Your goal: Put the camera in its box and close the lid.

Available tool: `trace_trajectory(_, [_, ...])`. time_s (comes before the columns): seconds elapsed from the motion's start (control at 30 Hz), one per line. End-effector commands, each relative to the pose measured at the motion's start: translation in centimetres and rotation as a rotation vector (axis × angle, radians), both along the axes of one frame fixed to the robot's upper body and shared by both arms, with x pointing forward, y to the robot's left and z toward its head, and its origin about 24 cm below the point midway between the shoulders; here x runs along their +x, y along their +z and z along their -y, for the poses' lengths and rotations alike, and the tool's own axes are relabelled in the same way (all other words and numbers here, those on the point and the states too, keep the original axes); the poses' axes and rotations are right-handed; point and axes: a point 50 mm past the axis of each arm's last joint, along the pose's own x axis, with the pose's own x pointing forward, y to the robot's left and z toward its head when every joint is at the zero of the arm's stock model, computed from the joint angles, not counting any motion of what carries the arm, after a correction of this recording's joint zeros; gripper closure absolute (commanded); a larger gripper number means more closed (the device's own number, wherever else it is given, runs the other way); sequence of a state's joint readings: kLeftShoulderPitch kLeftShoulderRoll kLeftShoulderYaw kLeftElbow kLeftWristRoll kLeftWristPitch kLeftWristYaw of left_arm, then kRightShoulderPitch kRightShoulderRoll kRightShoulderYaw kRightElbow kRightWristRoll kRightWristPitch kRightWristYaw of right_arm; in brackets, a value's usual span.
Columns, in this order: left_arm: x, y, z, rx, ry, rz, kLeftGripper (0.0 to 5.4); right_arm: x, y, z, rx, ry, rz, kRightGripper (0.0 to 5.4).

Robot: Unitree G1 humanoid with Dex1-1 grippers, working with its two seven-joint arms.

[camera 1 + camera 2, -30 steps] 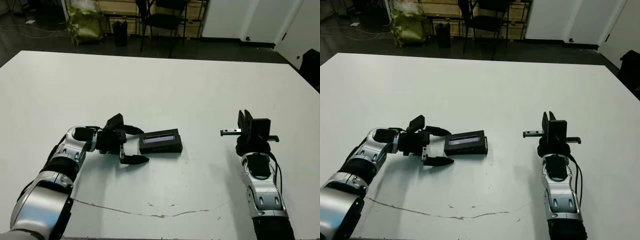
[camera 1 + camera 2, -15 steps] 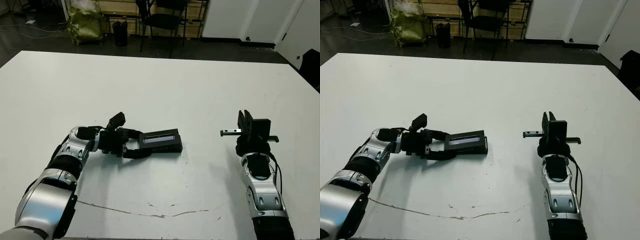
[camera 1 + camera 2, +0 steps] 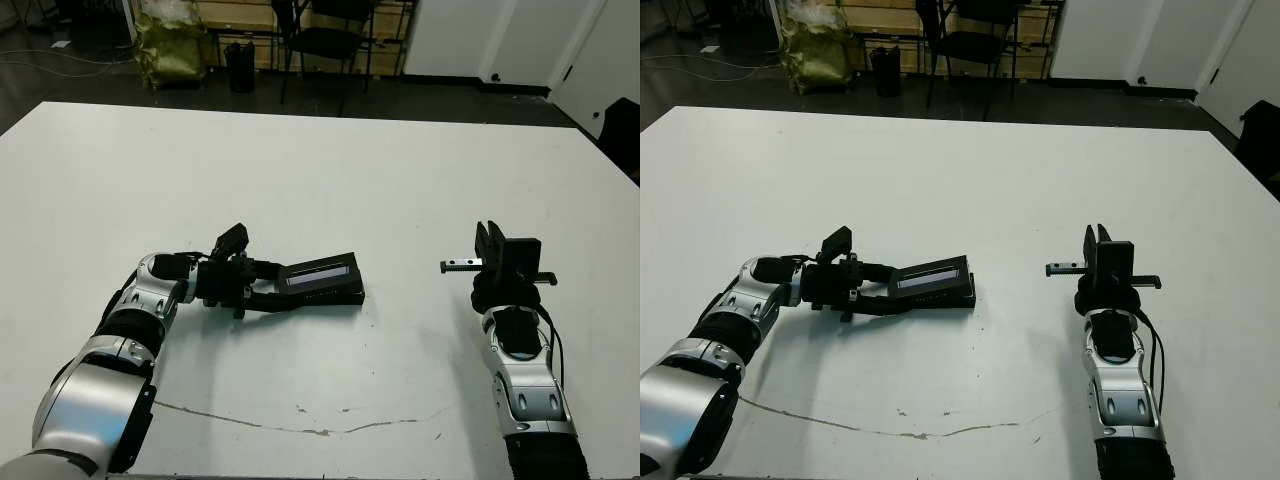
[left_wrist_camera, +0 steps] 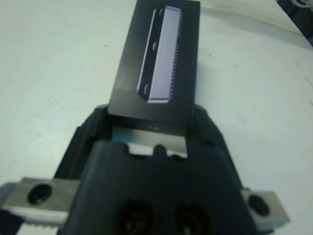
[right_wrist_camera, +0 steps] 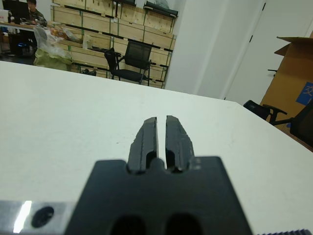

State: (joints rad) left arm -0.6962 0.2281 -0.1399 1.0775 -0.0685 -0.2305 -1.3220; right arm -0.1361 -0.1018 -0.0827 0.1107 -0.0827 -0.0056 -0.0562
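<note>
The lid (image 3: 322,272), flat and black with a pale stripe, lies over the box (image 3: 335,297) at the table's middle. Its right end is tilted up off the box. My left gripper (image 3: 280,286) reaches in from the left and is shut on the other end. In the left wrist view the lid (image 4: 161,63) runs straight out from the gripper, and a pale strip of the table shows between them. The camera is hidden. My right gripper (image 3: 487,236) stands apart at the right, pointing forward, shut on nothing (image 5: 162,128).
A thin brown crack line (image 3: 300,428) runs across the white table near its front edge. Beyond the far edge stand a black chair (image 3: 330,35) and a green bag (image 3: 172,45). A person (image 5: 33,6) sits far back in the room.
My left gripper went from wide open beside the lid to shut on its left end, and the other end has lifted. The right arm has not moved.
</note>
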Motion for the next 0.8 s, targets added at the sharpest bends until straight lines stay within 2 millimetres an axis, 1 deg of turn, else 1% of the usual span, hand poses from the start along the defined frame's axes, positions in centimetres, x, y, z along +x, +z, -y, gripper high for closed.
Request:
trace_trajectory(0.03, [-0.3, -0.5, -0.2, 0.01, 0.006, -0.029, 2.98, -0.2, -0.4, 0.4, -0.019, -0.003, -0.01, 5.4])
trace_trajectory(0.13, [-0.1, -0.3, -0.3, 0.016, 0.009, -0.034, 2.98, -0.2, -0.2, 0.3, -0.011, -0.004, -0.013, 5.4])
trace_trajectory(0.23, [0.2, 0.1, -0.3, -0.011, 0.015, -0.059, 2.98, -0.2, -0.6, 0.4, -0.012, -0.005, -0.008, 5.4])
trace_trajectory(0.5, [1.7, 3.5, -0.1, -0.118, 0.019, -0.079, 2.98, -0.4, -0.2, 0.2, -0.045, -0.015, -0.028, 5.4])
trace_trajectory(0.6, [2.2, 5.1, 0.0, -0.099, -0.014, -0.035, 2.98, -0.4, -0.1, 0.2, -0.045, -0.008, -0.015, 5.4])
trace_trajectory(0.8, [2.7, 7.4, 0.1, -0.091, -0.05, 0.006, 2.98, -0.5, -0.2, 0.1, -0.041, -0.011, -0.029, 5.4])
